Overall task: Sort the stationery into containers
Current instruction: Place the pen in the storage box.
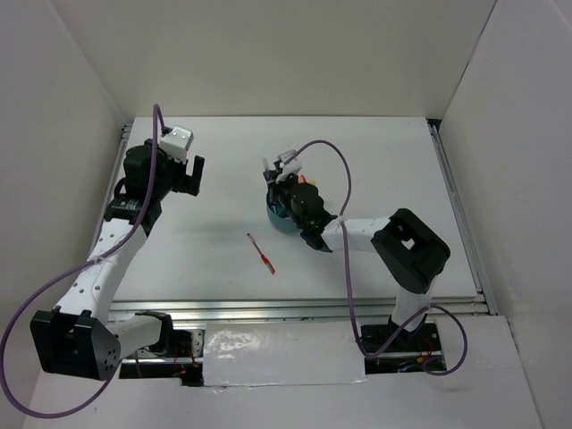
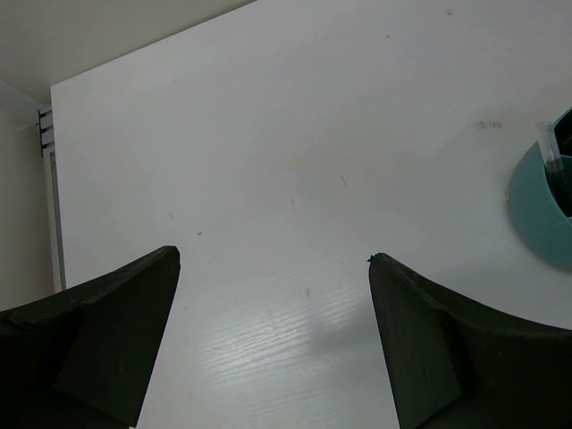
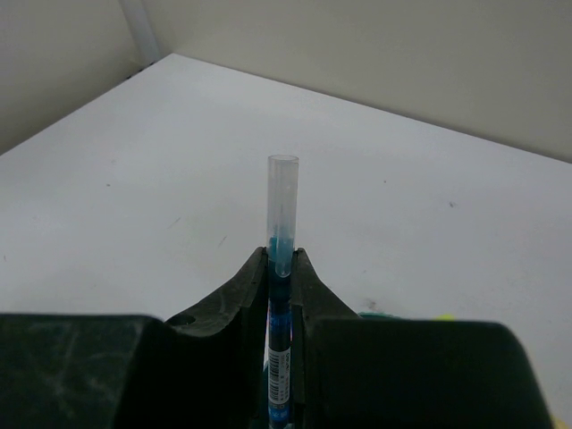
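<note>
Three white walls (image 1: 268,54) box in a pale, faintly scuffed table (image 1: 384,179). At ten o'clock the left gripper (image 2: 273,257) hangs released over bare surface. Near the centre the right gripper (image 3: 281,264) is clenched on a blue pen (image 3: 282,206) with a clear cap, above the teal bowl (image 1: 273,213). At seven o'clock from it a red pen (image 1: 262,253) lies loose. From above, the bowl is mostly covered, its compartments unreadable; the left wrist view cuts it off.
</note>
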Motion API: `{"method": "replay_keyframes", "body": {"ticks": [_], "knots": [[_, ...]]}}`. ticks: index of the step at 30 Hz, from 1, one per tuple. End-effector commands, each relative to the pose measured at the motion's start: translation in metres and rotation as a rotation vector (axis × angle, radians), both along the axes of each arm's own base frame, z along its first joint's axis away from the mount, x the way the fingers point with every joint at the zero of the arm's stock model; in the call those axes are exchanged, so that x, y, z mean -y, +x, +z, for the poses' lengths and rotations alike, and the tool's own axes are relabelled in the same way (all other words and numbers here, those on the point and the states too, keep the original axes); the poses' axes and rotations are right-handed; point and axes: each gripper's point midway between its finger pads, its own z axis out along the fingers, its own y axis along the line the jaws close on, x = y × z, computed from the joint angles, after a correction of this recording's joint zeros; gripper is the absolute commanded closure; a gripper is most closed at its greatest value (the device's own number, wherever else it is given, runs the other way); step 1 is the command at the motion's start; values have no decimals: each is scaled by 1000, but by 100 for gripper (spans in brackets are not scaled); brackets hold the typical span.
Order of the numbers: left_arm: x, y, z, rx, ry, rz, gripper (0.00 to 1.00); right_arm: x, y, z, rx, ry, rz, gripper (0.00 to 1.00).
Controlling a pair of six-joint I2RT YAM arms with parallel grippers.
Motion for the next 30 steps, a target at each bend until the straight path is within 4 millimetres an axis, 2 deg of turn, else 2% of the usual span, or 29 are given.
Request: {"method": "replay_keyframes", "body": {"ticks": [1,7,12,13,18,19,21,22,23,24,25,26,27,28,29,30], "knots": [[-3,-1,11,33,-21,23,1,-3,-1,8,50,29,1,93],[-3,-7,6,25,-15,9,1,-5,-6,-10,28,9,18,76],[2,-14,0,25,-19,-29,1,-7,-11,-7,37,9,34,53],[3,-15,-1,25,-20,-37,1,-7,-12,-5,41,11,36,44],[16,-24,-5,23,3,-169,3,-1,-16,11,60,35,31,40],[30,-31,-5,26,-12,-275,7,1,-16,15,62,41,22,40],[40,-43,-9,38,44,-416,14,6,-19,42,90,81,15,40],[59,-57,-10,44,28,-566,22,9,-19,48,79,93,18,41],[65,-63,-9,92,123,-683,27,13,-22,74,105,130,25,41],[71,-82,-27,24,135,-780,30,20,-20,88,104,164,27,41],[82,-94,-31,84,224,-947,35,16,-24,87,61,164,78,42],[90,-102,-30,87,262,-1031,36,21,-27,113,77,200,101,42],[95,-106,-48,32,277,-1109,38,24,-29,118,55,207,127,43],[102,-124,-57,-3,349,-1242,40,32,-25,113,-9,208,135,43],[104,-130,-64,-37,369,-1308,41,31,-29,119,-24,209,191,43],[107,-131,-82,-110,368,-1375,42,36,-34,117,-68,197,210,43]]}}
